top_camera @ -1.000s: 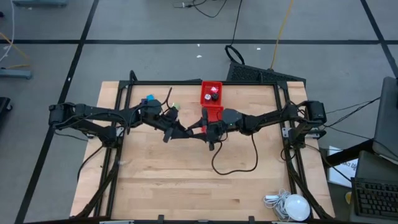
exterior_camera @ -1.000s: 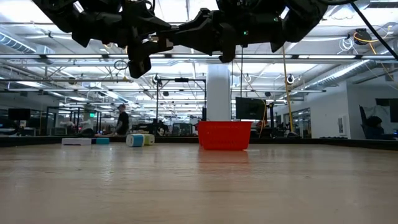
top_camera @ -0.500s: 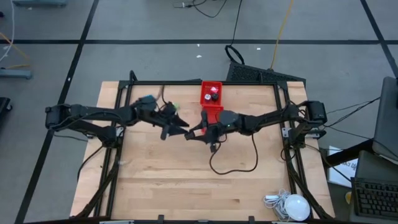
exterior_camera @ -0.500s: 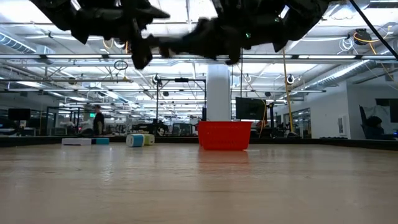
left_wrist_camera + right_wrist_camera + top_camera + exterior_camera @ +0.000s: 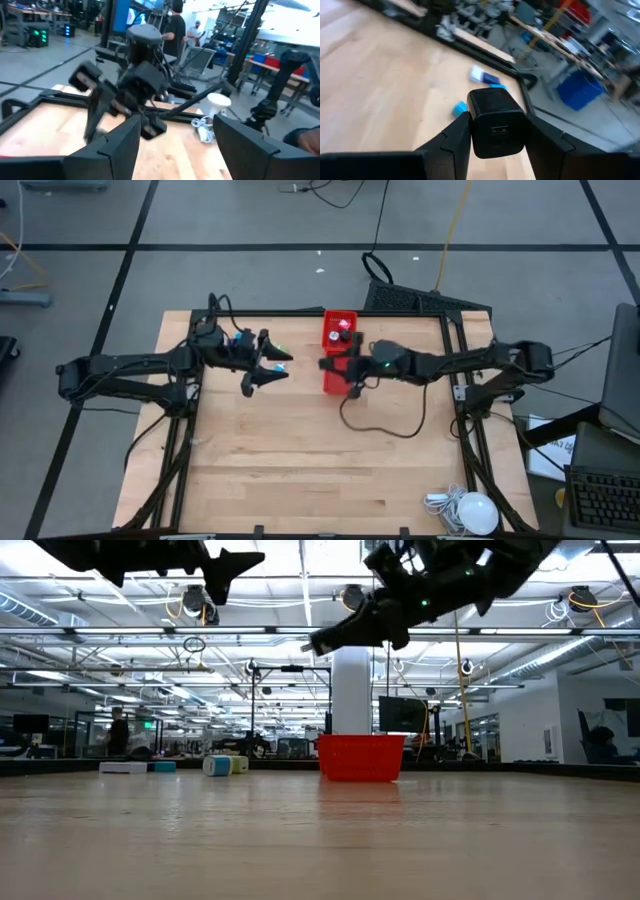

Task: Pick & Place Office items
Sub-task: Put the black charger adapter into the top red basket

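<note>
Over the middle of the counter (image 5: 300, 470) my two arms reach toward each other from either side. My right pincer (image 5: 495, 131) is pinching a black block (image 5: 495, 117); the block sits squarely between the two fingers, which press its sides. From above, that pincer hangs over the long red tray (image 5: 328, 330), about where the two compartments meet, well clear of the wood. A few small pieces (image 5: 343, 332) lie in the tray's far compartment; I can make out white, dark and pink among them, no more.

My left pincer (image 5: 272, 370) is spread, with nothing between its fingers (image 5: 107, 150). It hangs in the air just to the left of the tray, pointing at my right pincer. Level across the counter, both pincers show high above the surface.

Loose office items lie on the wood near my left wrist: a blue piece (image 5: 242, 338) toward the far edge, a green piece (image 5: 283, 352) closer to the tray, and a light blue piece (image 5: 281, 367) just beside my left fingertips. Past my right fingers I also see a white and blue piece (image 5: 482, 76) close to the counter's edge.

A black cable (image 5: 375, 425) loops across the wood on the near side of my right arm. A white round lamp (image 5: 477, 512) with its cord rests at the near right corner, well apart from everything else.
</note>
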Available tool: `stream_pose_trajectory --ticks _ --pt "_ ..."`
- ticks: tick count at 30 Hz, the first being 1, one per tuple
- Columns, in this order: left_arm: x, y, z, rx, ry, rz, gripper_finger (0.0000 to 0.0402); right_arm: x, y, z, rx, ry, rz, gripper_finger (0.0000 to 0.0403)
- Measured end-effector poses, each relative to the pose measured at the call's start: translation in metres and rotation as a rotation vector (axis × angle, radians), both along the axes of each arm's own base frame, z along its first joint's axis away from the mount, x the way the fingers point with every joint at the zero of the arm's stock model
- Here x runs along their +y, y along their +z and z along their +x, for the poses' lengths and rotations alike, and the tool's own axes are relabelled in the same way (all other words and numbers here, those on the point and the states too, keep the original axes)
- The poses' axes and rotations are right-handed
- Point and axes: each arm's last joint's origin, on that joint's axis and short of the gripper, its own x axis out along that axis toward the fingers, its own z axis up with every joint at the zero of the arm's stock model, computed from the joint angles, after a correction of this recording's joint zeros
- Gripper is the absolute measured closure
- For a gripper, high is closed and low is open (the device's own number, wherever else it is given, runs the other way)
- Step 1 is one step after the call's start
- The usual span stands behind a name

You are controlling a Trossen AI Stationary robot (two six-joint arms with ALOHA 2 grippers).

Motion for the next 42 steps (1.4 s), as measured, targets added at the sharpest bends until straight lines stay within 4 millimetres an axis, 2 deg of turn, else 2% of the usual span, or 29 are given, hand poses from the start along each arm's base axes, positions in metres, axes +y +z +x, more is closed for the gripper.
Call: stream_pose_trajectory --ticks 6,10,13,23,29,42 --pt "0.002 -0.001 0.001 0.002 0.069 0.013 0.0165 -0.019 -0.007 -0.028 -0.149 -0.107 0.117 0.0261" --pt "0.003 -0.001 0.001 0.003 0.099 0.009 0.0172 -0.029 -0.019 -0.039 -0.186 -0.155 0.17 0.0261" --pt "0.003 0.0 0.001 -0.001 0.098 0.01 0.0177 -0.036 -0.021 -0.043 -0.21 -0.193 0.218 0.0261" --pt "0.003 0.0 0.001 0.001 0.098 0.009 0.0177 -0.059 -0.031 -0.043 -0.271 -0.334 0.319 0.0261" --pt "0.003 0.0 0.001 0.001 0.098 0.008 0.0163 -0.07 -0.048 -0.039 -0.272 -0.377 0.383 0.0261" --pt "0.002 0.0 0.001 0.001 0.098 0.008 0.0147 -0.09 -0.087 -0.039 -0.136 -0.468 0.411 0.0261"
